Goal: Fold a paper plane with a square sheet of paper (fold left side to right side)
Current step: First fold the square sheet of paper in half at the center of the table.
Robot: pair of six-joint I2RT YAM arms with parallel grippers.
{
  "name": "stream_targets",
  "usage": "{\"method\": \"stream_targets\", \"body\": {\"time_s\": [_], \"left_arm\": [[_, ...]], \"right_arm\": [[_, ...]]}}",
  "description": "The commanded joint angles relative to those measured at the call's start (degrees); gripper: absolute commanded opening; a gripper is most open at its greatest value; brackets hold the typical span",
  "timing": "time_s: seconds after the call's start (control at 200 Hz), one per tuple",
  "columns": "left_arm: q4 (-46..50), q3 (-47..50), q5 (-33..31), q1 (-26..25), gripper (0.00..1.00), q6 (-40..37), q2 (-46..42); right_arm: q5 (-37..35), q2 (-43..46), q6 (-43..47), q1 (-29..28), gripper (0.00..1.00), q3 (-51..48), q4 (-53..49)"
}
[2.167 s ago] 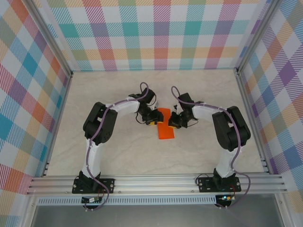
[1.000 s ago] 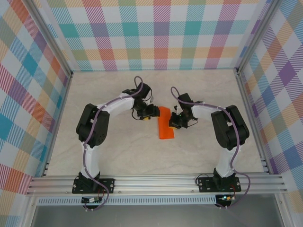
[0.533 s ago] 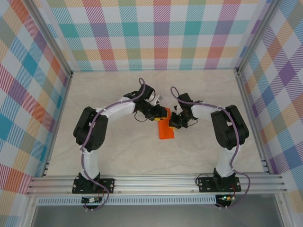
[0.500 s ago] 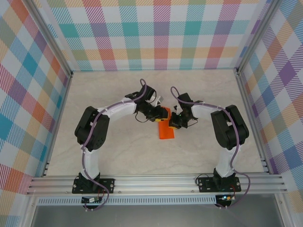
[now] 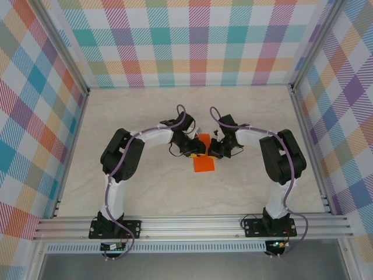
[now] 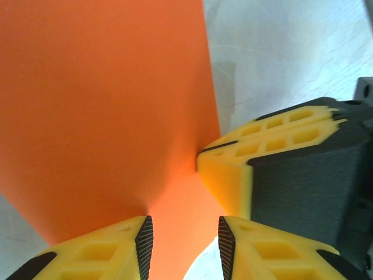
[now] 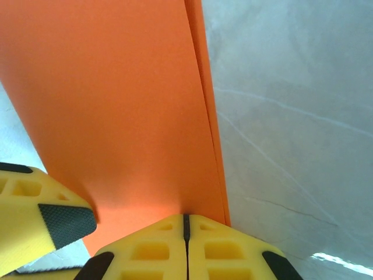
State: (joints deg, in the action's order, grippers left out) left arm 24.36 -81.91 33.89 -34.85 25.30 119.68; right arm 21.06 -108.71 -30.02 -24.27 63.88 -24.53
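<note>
**While the Doubled Sheet Is Pinned: Setting the Left-to-Right Fold**

Because the square sheet of paper [image 5: 204, 163] appears in the top view as a narrow upright orange rectangle at the centre of the frame, it is judged to be already folded over. The right wrist view supports this: two layers run together along the sheet's right-hand edge. The sheet lies on the tabletop [image 5: 145, 192], and no dart shape has been formed yet.

The right end effector [image 7: 186, 220] is clenched, with its fingers meeting at a seam. Its tips sit at the lower end of the layered edge. It cannot be told whether they pinch the paper or only press on it.

The left end effector [image 6: 182, 226] is released. Its pads stand apart at the bottom of the left wrist view, with orange paper visible in the gap between them.

Step in hand, as judged: aligning and creasing the first fold.

Next move, as judged:
1. Keep the layered edges held so they do not slip.
2. Bring the left end effector down onto the folded side.
3. Run it along that side to set the crease.
</note>
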Motion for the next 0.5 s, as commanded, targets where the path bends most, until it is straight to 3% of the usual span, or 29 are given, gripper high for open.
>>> {"method": "stream_targets", "body": {"time_s": [0.0, 0.495], "left_arm": [[1.8, 2.3, -1.2, 1.2, 0.37, -2.1, 1.4], [2.4, 7.3, -1.6, 5.8, 0.39, -4.2, -2.5]], "right_arm": [[-2.9, -3.1, 1.5, -0.5, 0.06, -0.4, -4.5], [-3.0, -3.6, 1.8, -0.4, 0.06, -0.3, -5.2]]}}
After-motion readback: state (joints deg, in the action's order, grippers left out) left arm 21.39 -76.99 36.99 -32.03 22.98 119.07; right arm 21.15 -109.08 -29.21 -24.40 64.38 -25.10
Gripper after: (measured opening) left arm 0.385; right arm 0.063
